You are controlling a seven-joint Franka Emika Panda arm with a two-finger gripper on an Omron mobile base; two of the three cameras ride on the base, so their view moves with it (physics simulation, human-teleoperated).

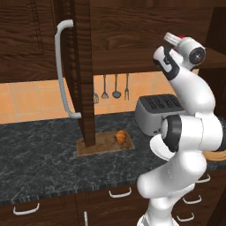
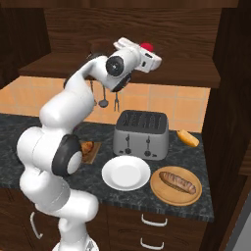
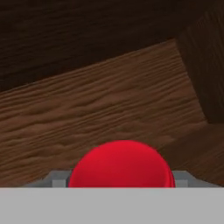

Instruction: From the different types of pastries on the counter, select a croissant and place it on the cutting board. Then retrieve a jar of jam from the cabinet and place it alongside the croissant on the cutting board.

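we see the cabinet door swung open, dark counter below, cutting board carrying the croissant at its 3 o'clock end, our gripper raised inside the cabinet, jaw opening we cannot tell, jar of jam red lid at 6 o'clock between the tips

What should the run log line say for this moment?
croissant: on cutting board | gripper: at jar of jam, grip unclear | cabinet: open

I'm driving in a home kitchen: toaster on the marbled table, hanging utensils (orange tiles behind), wood cabinets.
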